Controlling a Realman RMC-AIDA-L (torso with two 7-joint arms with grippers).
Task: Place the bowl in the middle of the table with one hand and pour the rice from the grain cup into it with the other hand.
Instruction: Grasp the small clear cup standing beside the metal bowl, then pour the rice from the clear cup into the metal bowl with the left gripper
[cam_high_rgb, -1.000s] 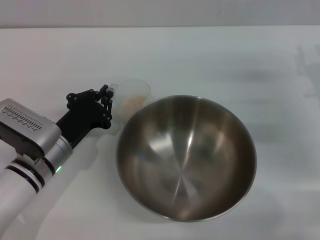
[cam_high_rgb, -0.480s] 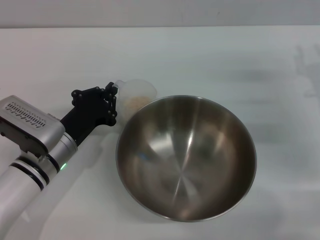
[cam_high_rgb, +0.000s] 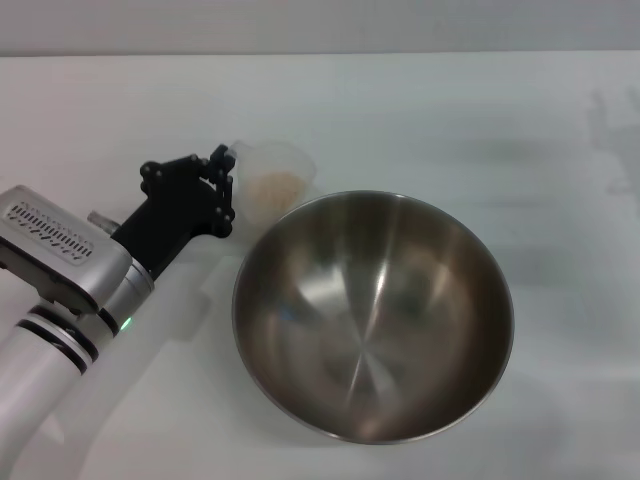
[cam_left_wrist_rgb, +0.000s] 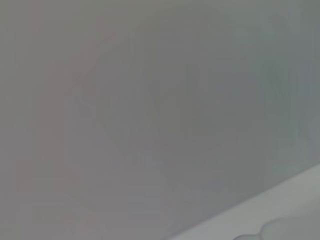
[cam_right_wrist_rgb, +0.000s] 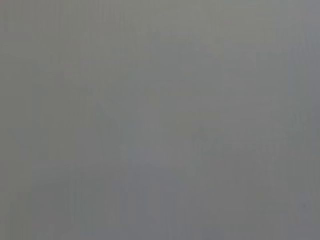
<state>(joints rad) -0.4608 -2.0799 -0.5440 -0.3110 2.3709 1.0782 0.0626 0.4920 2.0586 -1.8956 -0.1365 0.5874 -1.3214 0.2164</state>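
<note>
Left gripper (cam_high_rgb: 222, 190) was closed around the grain cup (cam_high_rgb: 272, 180), held beside the bowl's (cam_high_rgb: 372, 312) rim. Rice (cam_high_rgb: 272, 190) lay inside the cup. The bowl sat on the white worktop (cam_high_rgb: 450, 110), just beyond the gripper's fingertips. Right gripper out of sight.

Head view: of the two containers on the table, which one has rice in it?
The small clear plastic grain cup by the left gripper holds the pale rice; the large stainless-steel bowl beside it is empty.
</note>
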